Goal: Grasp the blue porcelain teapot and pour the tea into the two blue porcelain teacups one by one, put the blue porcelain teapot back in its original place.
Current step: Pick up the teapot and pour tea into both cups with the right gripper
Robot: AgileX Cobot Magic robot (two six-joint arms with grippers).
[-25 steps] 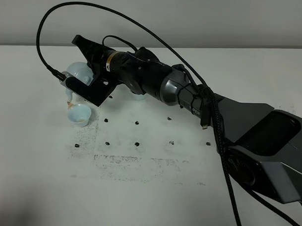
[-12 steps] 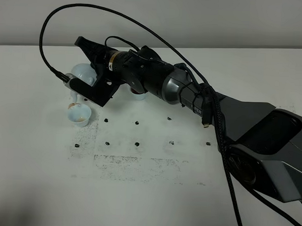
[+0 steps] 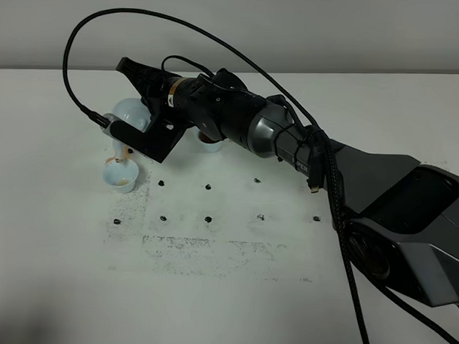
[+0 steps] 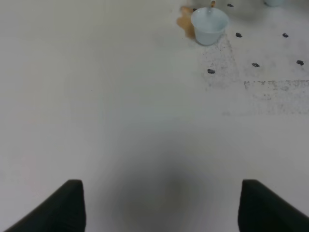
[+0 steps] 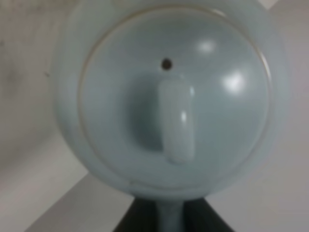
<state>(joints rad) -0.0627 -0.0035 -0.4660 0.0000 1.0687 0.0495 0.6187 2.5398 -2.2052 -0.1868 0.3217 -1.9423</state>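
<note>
My right gripper [image 3: 133, 132] reaches across to the far left and is shut on the handle of the blue porcelain teapot [image 3: 130, 111]. The teapot is held tilted above one blue porcelain teacup [image 3: 119, 175]. A thin brown stream of tea [image 3: 122, 151] falls from the spout into this cup, which holds some brown tea. In the right wrist view the teapot's lid and knob [image 5: 176, 121] fill the picture. The other teacup [image 3: 209, 144] stands behind the arm, mostly hidden. My left gripper [image 4: 161, 208] is open and empty, far from the near cup [image 4: 209, 25].
A brown tea stain [image 4: 184, 22] lies on the white table [image 3: 53, 249] beside the near cup. Small black dots [image 3: 207, 217] and a speckled grey patch mark the table's middle. The right arm [image 3: 291, 148] and its cable span the table's middle and right.
The teapot has shifted slightly right and its spout is further over the cup. A thin stream of tea now runs into the cup below. The cups have not moved.
</note>
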